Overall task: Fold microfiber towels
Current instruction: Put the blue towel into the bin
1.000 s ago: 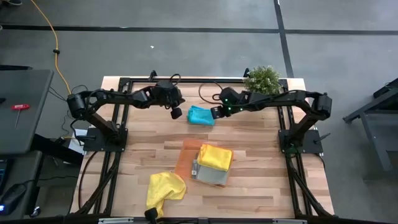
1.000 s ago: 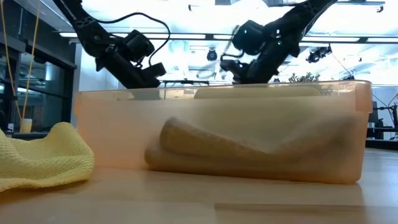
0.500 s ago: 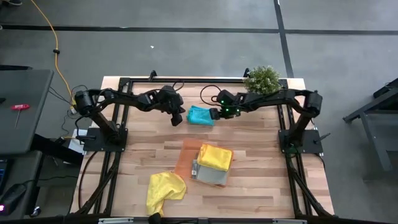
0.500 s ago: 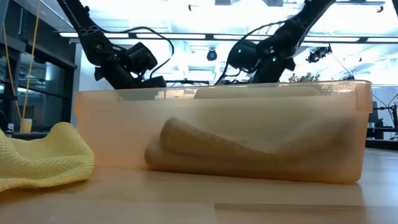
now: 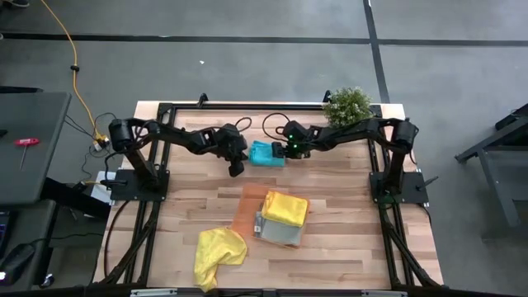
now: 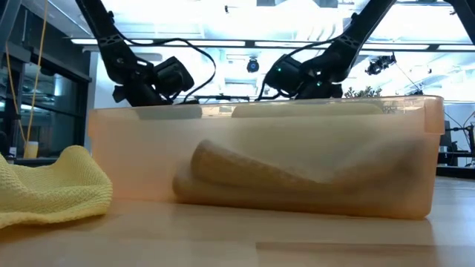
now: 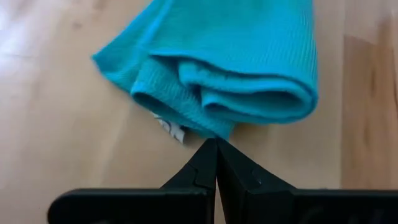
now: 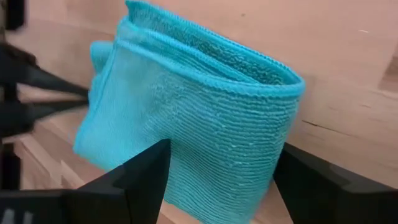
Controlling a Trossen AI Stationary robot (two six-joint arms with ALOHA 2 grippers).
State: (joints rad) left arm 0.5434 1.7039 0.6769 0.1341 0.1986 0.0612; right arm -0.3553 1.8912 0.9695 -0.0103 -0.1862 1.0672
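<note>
On the wooden table (image 5: 346, 223), towels amid grey concrete floor (image 5: 247, 66).

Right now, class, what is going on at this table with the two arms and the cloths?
Both arms work at the far side of the table on the folded teal towel. The right gripper has its fingers open on either side of the towel, not pinching it. The left gripper, fingers shut, points at the opposite edge. A folded yellow towel lies on the orange tray, and a crumpled yellow towel sits near the front edge.
</note>
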